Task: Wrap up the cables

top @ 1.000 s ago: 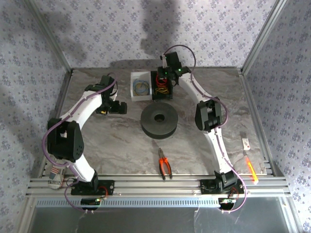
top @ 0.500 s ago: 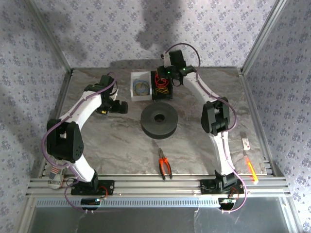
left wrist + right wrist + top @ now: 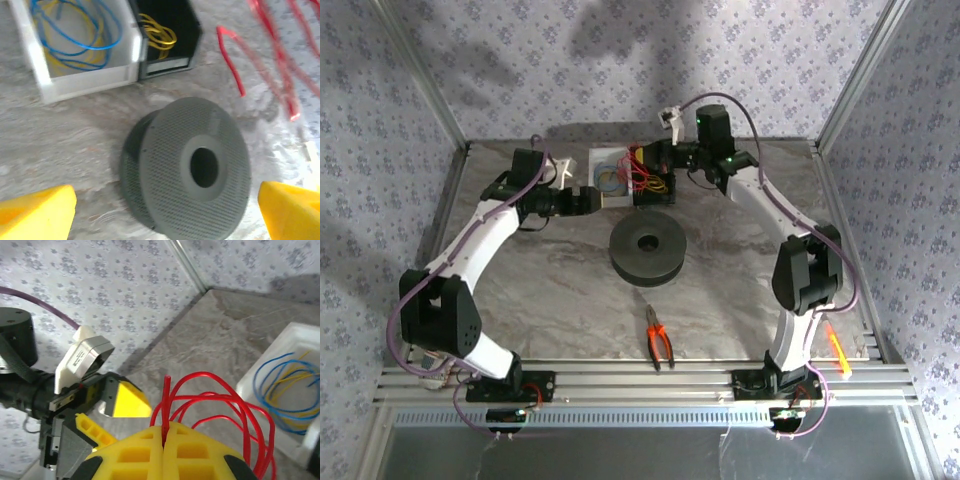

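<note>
- Thin red looped cables (image 3: 215, 400) are seen in the right wrist view, pinched between the closed yellow fingers of the right gripper (image 3: 165, 440); from the top they are seen hanging from its fingers over the bins.
- In the left wrist view the left gripper (image 3: 165, 215) is spread wide and holds nothing, above a dark grey perforated spool (image 3: 200, 165); the cables dangle at its upper right.
- The left arm is stretched beside a white plastic tray (image 3: 610, 150); a second ago it was held further back, and the cables lay in the black bin (image 3: 167, 65).

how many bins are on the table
2. A white bin holds blue and yellow wires; a black bin sits right beside it, on its right, with yellow cables inside.
</note>
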